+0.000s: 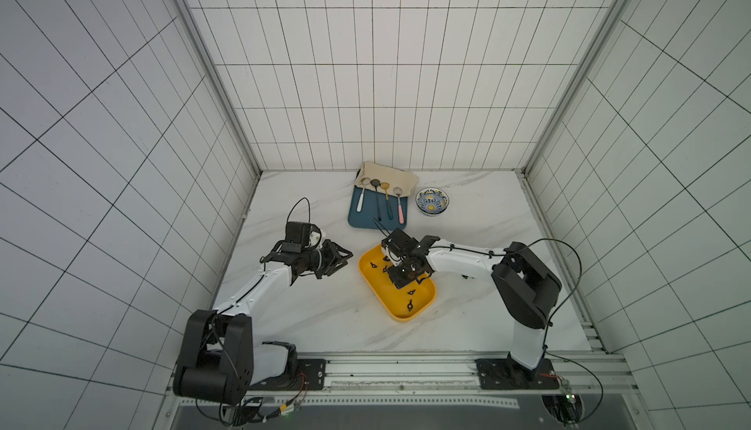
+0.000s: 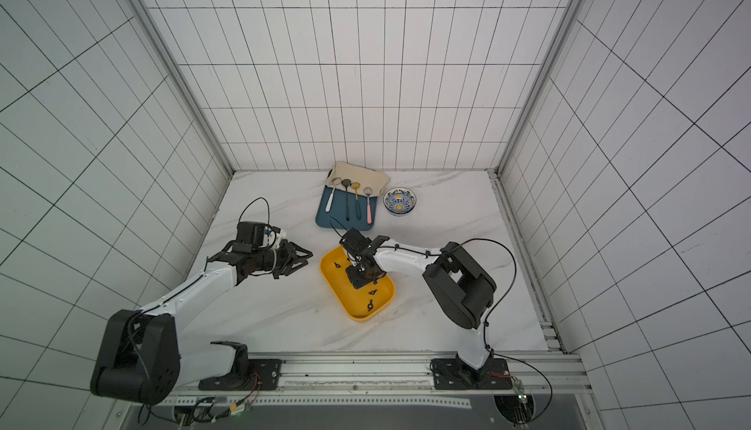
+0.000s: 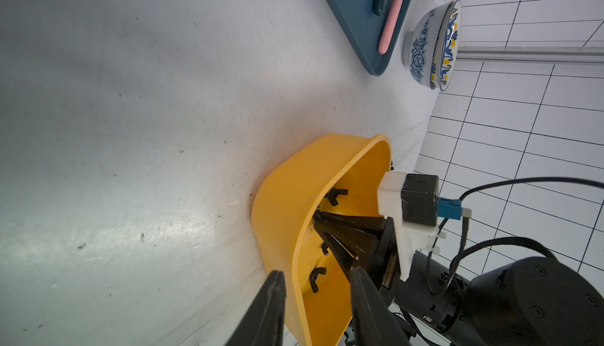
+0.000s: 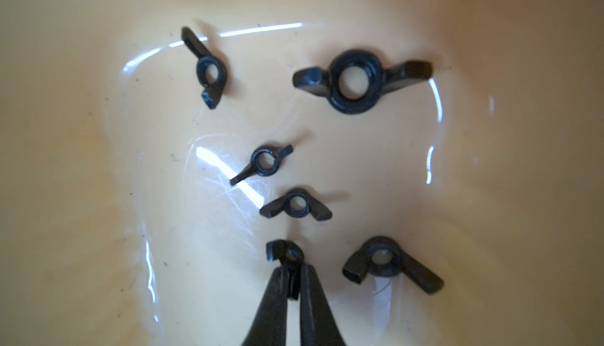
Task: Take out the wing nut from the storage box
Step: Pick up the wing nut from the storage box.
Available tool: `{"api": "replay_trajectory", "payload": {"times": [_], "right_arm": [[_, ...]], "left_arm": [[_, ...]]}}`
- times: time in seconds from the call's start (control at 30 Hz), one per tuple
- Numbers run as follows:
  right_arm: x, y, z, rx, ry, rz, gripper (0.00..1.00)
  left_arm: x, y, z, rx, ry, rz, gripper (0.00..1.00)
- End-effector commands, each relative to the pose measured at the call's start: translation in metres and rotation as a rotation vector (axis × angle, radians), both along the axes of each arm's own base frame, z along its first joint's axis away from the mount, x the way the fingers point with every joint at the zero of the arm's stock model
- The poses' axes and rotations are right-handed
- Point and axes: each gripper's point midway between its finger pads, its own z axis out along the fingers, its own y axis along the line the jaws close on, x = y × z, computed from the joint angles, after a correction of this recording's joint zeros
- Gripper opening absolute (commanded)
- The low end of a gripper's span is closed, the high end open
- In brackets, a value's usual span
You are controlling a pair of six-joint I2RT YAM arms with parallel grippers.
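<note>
Overhead, in a top view, the right arm (image 1: 459, 259) dips steeply into the shallow yellow plastic storage box (image 1: 406, 317) to reach its floor. Left wrist view: left gripper (image 3: 318, 274) hangs half-open, empty, near the box. Right wrist view: right gripper (image 4: 292, 274) pinches shut on one wing of a small black wing nut (image 4: 289, 254), low inside the box.

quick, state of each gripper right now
Left gripper: open, holding nothing, beside the box.
Right gripper: shut on a wing nut inside the box.
</note>
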Motion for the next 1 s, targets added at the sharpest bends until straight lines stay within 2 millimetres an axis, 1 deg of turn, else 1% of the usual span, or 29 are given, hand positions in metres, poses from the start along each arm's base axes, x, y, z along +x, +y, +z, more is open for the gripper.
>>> {"api": "replay_trajectory", "payload": {"times": [0.0, 0.13, 0.27, 0.43, 0.5, 0.6, 0.67, 0.77, 0.83, 0.87, 0.93, 0.97], "right_arm": [[0.0, -0.003, 0.002, -0.021, 0.004, -0.006, 0.05], [-0.007, -0.001, 0.011, 0.005, 0.006, 0.003, 0.0], [-0.011, -0.005, 0.022, 0.006, 0.001, -0.006, 0.0], [-0.009, -0.019, 0.05, 0.002, -0.061, -0.057, 0.0], [-0.006, -0.029, 0.058, -0.025, -0.081, -0.084, 0.0], [0.001, -0.048, 0.072, -0.063, -0.128, -0.143, 0.0], [0.005, -0.068, 0.077, -0.092, -0.132, -0.191, 0.0], [0.018, -0.102, 0.083, -0.112, -0.151, -0.287, 0.0], [0.026, -0.127, 0.082, -0.124, -0.148, -0.359, 0.0], [0.028, -0.136, 0.079, -0.129, -0.142, -0.385, 0.0], [0.031, -0.154, 0.069, -0.156, -0.121, -0.439, 0.0], [0.032, -0.16, 0.065, -0.166, -0.115, -0.457, 0.0]], "left_arm": [[0.0, 0.0, 0.002, 0.0, -0.03, -0.015, 0.36], [0.0, 0.0, 0.001, 0.0, -0.029, -0.015, 0.36], [0.0, -0.001, 0.003, 0.0, -0.033, -0.013, 0.36], [-0.002, -0.004, 0.011, 0.002, -0.05, -0.019, 0.36], [-0.003, -0.011, 0.017, 0.008, -0.066, -0.04, 0.36], [-0.006, -0.034, 0.031, 0.034, -0.104, -0.117, 0.36], [-0.007, -0.053, 0.044, 0.042, -0.138, -0.167, 0.36], [-0.008, -0.088, 0.063, 0.034, -0.196, -0.246, 0.36], [-0.007, -0.112, 0.074, 0.021, -0.223, -0.294, 0.37], [-0.007, -0.123, 0.077, 0.013, -0.231, -0.318, 0.37], [-0.008, -0.147, 0.08, -0.004, -0.238, -0.364, 0.37], [-0.008, -0.159, 0.081, -0.014, -0.24, -0.387, 0.37]]}}
